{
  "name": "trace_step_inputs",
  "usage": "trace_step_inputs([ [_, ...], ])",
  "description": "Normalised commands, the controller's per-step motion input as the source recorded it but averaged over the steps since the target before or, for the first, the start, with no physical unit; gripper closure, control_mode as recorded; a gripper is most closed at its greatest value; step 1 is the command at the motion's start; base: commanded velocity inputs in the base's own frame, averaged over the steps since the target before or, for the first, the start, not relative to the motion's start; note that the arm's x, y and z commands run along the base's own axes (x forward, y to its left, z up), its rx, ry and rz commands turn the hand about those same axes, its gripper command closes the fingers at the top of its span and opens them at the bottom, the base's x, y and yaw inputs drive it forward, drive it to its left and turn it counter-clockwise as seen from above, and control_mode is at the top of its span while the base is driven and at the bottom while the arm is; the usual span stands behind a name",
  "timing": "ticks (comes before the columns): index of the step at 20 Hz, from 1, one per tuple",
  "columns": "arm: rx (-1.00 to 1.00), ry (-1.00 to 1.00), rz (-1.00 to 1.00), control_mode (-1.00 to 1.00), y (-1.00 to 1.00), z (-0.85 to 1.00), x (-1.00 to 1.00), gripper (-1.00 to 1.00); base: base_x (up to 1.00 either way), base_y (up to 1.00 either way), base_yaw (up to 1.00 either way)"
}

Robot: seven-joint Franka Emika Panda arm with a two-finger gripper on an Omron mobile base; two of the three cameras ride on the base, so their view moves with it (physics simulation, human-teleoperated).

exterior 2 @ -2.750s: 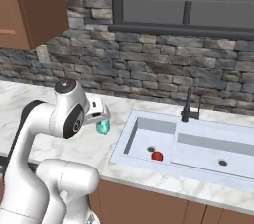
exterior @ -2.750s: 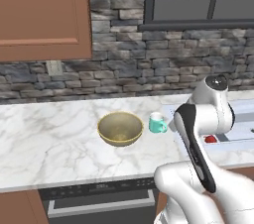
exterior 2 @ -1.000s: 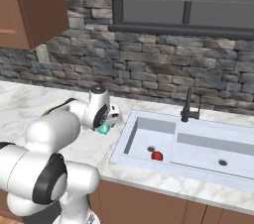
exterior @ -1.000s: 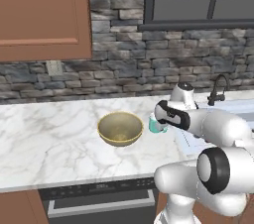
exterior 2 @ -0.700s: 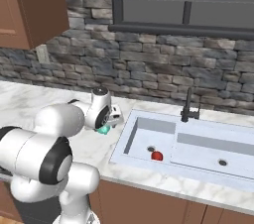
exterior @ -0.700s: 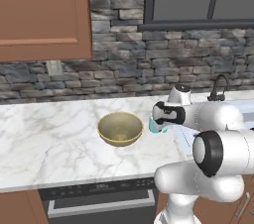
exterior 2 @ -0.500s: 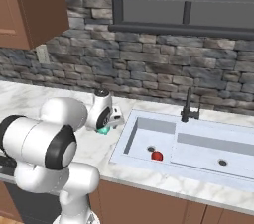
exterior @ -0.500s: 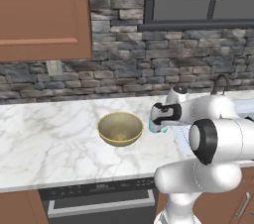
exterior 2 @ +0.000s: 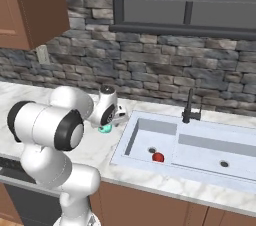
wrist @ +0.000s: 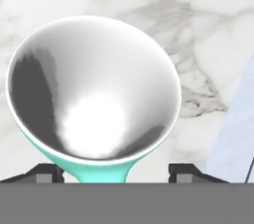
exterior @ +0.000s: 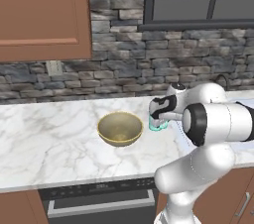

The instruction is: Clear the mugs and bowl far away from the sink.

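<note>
A: The teal mug (exterior: 158, 124) sits right of centre in the left base view, on the marble counter (exterior: 49, 134). How is it placed against the gripper (exterior: 158, 118)?

B: The gripper is directly above it and down around its top; the dark hand hides the rim, with teal showing below. The tan bowl (exterior: 119, 128) stands just left of the mug, near but apart.

A: And in the right base view?

B: The mug (exterior 2: 105, 129) is left of centre, a small teal patch under the gripper (exterior 2: 111, 122), beside the left edge of the white sink (exterior 2: 200, 156). A small red thing (exterior 2: 158, 157) lies in the near-left basin, and the dark faucet (exterior 2: 189, 108) rises behind the sink, in the upper right of the middle.

A: What about the hand view?

B: The mug (wrist: 94, 94) takes up the centre and left, its white inside wide open toward the camera, teal wall at the bottom. The two dark fingertips (wrist: 45, 173) stand at the bottom edge, one on each side of that teal wall, so the jaws are spread with the mug between them. Whether they touch it I cannot tell.
</note>
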Motion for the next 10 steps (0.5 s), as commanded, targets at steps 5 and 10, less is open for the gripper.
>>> trace_step_inputs([
  [5,0.00,0.03,0.00,-1.00,0.00,-0.29,0.02,1.00,0.00,0.00,0.00],
  [10,0.00,0.10,-0.01,-1.00,-0.01,-0.32,-0.07,1.00,0.00,0.00,0.00],
])
